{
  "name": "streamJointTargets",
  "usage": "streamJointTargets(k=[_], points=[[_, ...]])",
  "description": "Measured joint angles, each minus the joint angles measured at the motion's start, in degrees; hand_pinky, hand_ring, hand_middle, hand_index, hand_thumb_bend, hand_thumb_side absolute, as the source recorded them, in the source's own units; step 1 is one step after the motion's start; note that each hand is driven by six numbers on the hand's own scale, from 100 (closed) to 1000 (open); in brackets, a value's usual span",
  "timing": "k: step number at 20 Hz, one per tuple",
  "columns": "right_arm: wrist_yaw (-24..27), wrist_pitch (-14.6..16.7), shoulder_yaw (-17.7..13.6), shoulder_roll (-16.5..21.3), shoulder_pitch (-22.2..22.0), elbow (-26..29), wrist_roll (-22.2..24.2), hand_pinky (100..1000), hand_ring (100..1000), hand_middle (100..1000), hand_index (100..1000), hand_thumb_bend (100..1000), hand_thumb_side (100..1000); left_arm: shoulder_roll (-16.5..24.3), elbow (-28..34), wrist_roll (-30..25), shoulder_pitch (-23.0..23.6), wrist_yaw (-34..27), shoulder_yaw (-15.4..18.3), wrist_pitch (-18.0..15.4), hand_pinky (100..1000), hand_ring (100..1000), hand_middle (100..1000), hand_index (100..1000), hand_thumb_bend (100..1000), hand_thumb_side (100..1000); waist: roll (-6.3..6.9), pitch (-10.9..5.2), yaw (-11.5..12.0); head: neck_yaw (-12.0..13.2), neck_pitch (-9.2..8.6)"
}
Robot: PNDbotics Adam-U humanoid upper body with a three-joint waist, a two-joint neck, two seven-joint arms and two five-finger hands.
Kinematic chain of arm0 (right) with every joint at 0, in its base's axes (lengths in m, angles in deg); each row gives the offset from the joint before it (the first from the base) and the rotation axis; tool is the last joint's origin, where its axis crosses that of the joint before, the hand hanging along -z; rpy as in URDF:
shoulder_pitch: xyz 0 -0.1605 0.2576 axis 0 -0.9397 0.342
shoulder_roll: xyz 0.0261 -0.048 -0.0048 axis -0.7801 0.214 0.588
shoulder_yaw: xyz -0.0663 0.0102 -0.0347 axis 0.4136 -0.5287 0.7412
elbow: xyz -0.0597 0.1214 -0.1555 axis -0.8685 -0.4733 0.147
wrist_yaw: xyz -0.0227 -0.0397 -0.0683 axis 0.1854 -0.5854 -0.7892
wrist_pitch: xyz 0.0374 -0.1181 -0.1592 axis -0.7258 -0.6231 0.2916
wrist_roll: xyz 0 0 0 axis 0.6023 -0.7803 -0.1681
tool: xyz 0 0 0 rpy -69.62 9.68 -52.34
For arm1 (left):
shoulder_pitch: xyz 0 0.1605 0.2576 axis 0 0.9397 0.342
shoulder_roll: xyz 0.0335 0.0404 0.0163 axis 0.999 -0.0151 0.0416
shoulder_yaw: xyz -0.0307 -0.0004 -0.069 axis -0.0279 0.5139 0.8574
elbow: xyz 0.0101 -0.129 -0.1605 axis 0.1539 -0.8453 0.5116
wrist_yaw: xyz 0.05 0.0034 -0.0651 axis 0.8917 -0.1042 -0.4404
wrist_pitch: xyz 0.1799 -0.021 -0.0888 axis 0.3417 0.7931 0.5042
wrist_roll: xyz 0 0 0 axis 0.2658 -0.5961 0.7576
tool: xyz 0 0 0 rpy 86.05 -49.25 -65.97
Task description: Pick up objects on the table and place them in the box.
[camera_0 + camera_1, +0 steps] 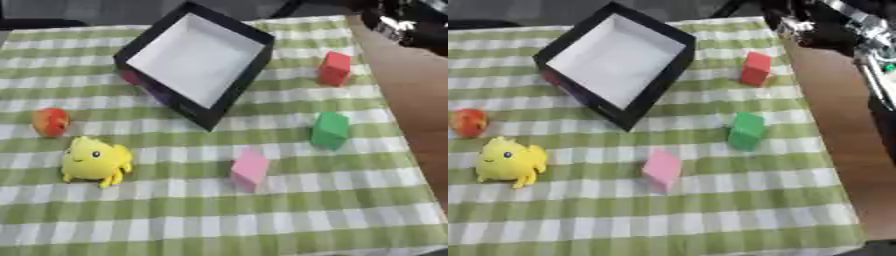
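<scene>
Your box (197,57) sits tilted on the far middle of the desk (219,230), black walls, white floor, nothing visible inside it. Every object is still out on the checked cloth: the red block (334,68) far right, the green block (330,130) below it, the pink block (249,169) toward the centre, the yellow toy (94,160) and a small red-orange round thing (51,121) on the left.

Your right robot hand (811,25) shows only as a dark mass at the upper right corner; you cannot tell whether its fingers are released or clenched. The left robot hand is out of view.

The red block lies nearest that right arm, just below and left of it, so it looks like the natural first pick.
</scene>
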Motion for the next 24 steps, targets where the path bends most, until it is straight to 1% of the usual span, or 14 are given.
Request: streamJointTargets(k=[1, 5, 7, 8, 11, 16, 17, 18, 19, 21, 24], points=[[-0.4, 0.5, 1.0, 1.2, 1.3, -1.2, 0.7, 1000, 902, 852, 900, 277, 495, 0.1, 0.0, 0.0, 0.0, 0.0, 0.0, 0.0, 892, 672, 741, 847, 298, 684, 0.0, -0.01, 0.0, 0.0, 0.0], [-2.0, 2.6, 5.3, 4.8, 6.9, -6.1, 3.8, 997, 903, 856, 903, 326, 474, 0.2, 0.0, -0.1, 0.1, 0.0, 0.0, -0.1, 892, 672, 741, 847, 297, 683, 0.0, -0.02, 0.2, -0.1, 0.0], [-2.8, 3.7, 7.0, 5.8, 9.1, -8.3, 5.4, 992, 906, 862, 907, 373, 451, 0.2, 0.0, -0.1, 0.1, 0.0, 0.0, -0.1, 891, 672, 742, 848, 297, 682, 0.0, -0.02, 0.3, -0.2, 0.0], [-3.3, 4.2, 7.9, 6.3, 10.2, -9.5, 6.3, 992, 906, 862, 907, 373, 451, 0.3, 0.0, -0.1, 0.1, 0.0, 0.0, -0.1, 891, 672, 742, 848, 297, 682, 0.0, -0.02, 0.3, -0.2, 0.0], [-5.1, 6.0, 10.3, 7.2, 13.1, -13.0, 9.0, 985, 912, 872, 913, 432, 437, 0.7, -0.1, -0.1, 0.1, 0.0, 0.0, -0.1, 891, 671, 742, 848, 298, 682, 0.0, -0.02, 0.3, -0.3, 0.0], [-10.4, 9.2, 13.9, 7.0, 17.8, -18.8, 13.5, 975, 916, 876, 916, 487, 387, 0.7, -0.1, -0.1, 0.1, 0.1, 0.0, -0.1, 891, 670, 742, 847, 297, 683, 0.0, -0.01, 0.3, -0.2, 0.0], [-11.4, 9.8, 14.4, 6.8, 18.5, -19.7, 14.2, 976, 918, 878, 917, 503, 346, 0.8, -0.1, -0.1, 0.1, 0.1, 0.0, -0.1, 891, 669, 741, 847, 297, 683, 0.0, 0.0, 0.3, -0.2, 0.0], [-12.3, 10.3, 14.9, 6.5, 19.1, -20.6, 14.8, 976, 919, 878, 917, 506, 340, 1.0, -0.1, -0.1, 0.1, 0.1, 0.0, -0.1, 891, 669, 741, 847, 297, 683, 0.0, 0.01, 0.5, -0.1, 0.0], [-13.1, 10.7, 15.3, 6.2, 19.6, -21.4, 15.4, 975, 920, 880, 917, 532, 301, 1.1, -0.2, -0.1, 0.2, 0.1, 0.0, -0.1, 891, 669, 742, 847, 298, 683, 0.0, 0.02, 0.6, -0.1, 0.0], [-14.6, 11.2, 16.0, 5.5, 20.6, -23.0, 16.1, 971, 921, 879, 888, 505, 253, 1.2, -0.2, -0.1, 0.2, 0.1, 0.0, -0.1, 892, 670, 744, 846, 300, 684, 0.0, 0.03, 0.7, -0.1, 0.0], [-17.0, 11.4, 16.9, 4.4, 21.7, -25.3, 16.3, 967, 911, 859, 885, 492, 225, 1.2, -0.3, -0.1, 0.2, 0.1, 0.0, 0.0, 892, 669, 743, 845, 300, 686, 0.0, 0.05, 0.7, -0.1, 0.0]])
